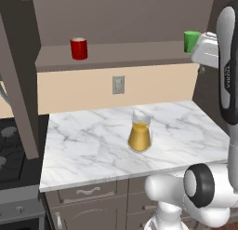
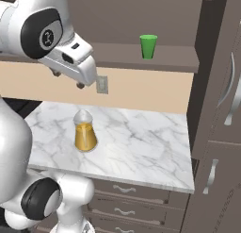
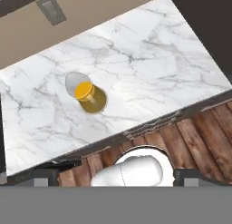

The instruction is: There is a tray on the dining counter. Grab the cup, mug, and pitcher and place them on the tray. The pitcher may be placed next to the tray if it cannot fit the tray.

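The clear pitcher (image 1: 140, 133) (image 2: 85, 133) (image 3: 88, 95) with orange-yellow liquid stands upright near the middle of a short marble top with drawers. On the brown shelf above it, the red mug (image 1: 79, 48) stands at the left and the green cup (image 1: 191, 41) (image 2: 148, 45) at the right. My gripper (image 2: 68, 79) (image 3: 117, 177) hangs high above the marble top, facing down, open and holding nothing. Its dark fingertips (image 3: 45, 175) stand far apart in the hand view. The tray and the dining counter are out of view.
A black stove (image 1: 9, 145) adjoins the marble top (image 1: 88, 145) on the left, with a slanted brown hood panel (image 1: 21, 84) above it. A wall outlet (image 1: 118, 84) sits on the beige backsplash. A tall brown cabinet (image 2: 221, 109) bounds the right side. The floor below is wood (image 3: 199, 132).
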### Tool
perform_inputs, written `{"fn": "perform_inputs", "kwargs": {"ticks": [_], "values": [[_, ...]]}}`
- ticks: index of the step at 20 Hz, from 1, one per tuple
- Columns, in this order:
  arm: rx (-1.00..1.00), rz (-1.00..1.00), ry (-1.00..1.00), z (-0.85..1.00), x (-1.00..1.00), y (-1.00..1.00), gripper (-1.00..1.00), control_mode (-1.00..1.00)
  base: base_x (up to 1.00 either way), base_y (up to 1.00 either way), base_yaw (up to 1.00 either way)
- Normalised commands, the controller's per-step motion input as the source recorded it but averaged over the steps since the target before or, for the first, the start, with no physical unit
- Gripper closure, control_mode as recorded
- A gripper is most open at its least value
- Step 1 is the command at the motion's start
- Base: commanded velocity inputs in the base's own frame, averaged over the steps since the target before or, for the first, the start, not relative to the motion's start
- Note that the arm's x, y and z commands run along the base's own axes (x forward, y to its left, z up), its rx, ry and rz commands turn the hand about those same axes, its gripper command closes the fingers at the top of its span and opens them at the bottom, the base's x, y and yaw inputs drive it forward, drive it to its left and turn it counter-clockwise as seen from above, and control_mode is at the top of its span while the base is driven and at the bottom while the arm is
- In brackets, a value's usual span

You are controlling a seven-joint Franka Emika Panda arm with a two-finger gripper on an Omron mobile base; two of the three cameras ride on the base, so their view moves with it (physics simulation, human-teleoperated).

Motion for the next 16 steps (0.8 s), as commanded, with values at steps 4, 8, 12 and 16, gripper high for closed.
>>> {"fn": "perform_inputs", "kwargs": {"ticks": [4, 8, 12, 16], "values": [[0.16, -0.26, -0.15, 0.0, 0.0, -0.31, -1.0, -1.0, 0.0, 0.0, 0.0], [0.13, -0.3, -0.15, 0.0, 0.0, -0.26, -1.0, -1.0, 0.0, 0.0, 0.0], [0.14, -0.34, -0.14, 0.0, 0.0, -0.31, -1.0, -1.0, 0.0, 0.0, 0.0], [0.22, -0.27, -0.07, 0.01, 0.08, -0.36, -1.0, -1.0, 0.0, 0.0, 0.0]]}}
